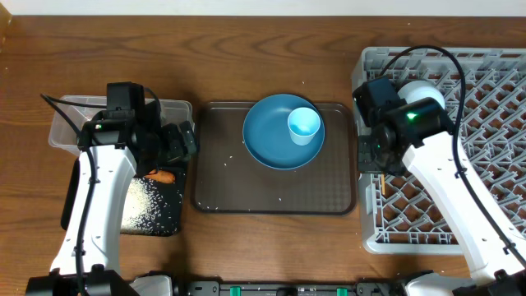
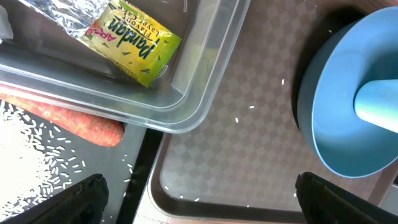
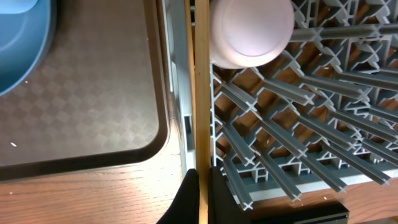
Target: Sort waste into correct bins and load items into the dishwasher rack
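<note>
Right gripper [image 3: 199, 194]: clamped on the chopsticks [image 3: 201, 93], held lengthwise over the dishwasher rack [image 3: 298, 143] wall just right of the serving tray [image 3: 81, 93], presumably aligned for lowering between pegs. Left gripper [image 2: 205, 199]: jaws spread wide, empty, above the serving tray's left edge. Blue plate [image 1: 271, 144] and light blue cup [image 1: 304, 125] sit on that tray, not yet loaded

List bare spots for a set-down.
Brown tray: bare left of the blue plate and between it and the near rim, bar stray rice. Rack: right half holds no dishes. Crowded: rack's left edge under the right arm; tub and black tray under the left arm.
</note>
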Controlling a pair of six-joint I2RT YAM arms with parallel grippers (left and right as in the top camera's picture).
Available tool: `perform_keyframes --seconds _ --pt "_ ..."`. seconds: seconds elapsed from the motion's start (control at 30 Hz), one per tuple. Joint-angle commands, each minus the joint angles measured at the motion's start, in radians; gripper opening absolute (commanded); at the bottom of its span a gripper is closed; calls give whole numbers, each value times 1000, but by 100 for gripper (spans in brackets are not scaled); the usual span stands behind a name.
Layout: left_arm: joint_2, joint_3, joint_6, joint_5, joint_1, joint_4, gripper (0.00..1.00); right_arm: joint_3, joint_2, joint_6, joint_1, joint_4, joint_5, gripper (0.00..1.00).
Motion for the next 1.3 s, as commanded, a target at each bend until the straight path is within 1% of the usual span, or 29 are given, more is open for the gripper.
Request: perform_keyframes --seconds 0.0,0.17,0.27,0.3,0.6,0.67,0.73,0.77,1.2,1.27 --pt "2 -4 2 -6 3 -3 99 -27 -10 -19 -22 17 14 1" --pt "2 -4 2 -6 3 -3 99 -47 -10 -39 -22 46 12 2" --pt "2 -4 2 -6 2 -3 99 -47 -10 -58 -22 48 12 9" --pt "2 -4 2 -6 2 -2 99 -47 -10 -67 -22 48 11 10" --pt "2 -4 2 -6 3 -3 99 -49 -10 -72 -22 48 13 9" --pt "2 -4 2 -6 2 -3 99 -49 -10 -72 -22 49 13 12" --pt "2 -4 2 -6 2 -3 99 -49 -10 -80 -22 50 11 20" --pt "2 -4 2 -6 3 -3 99 -49 -10 -82 -22 49 11 22" --pt "2 -4 1 -6 2 -3 99 -46 -10 -75 -22 72 3 23" --pt "2 -4 -39 -6 2 0 99 -43 -10 -61 -22 78 1 23"
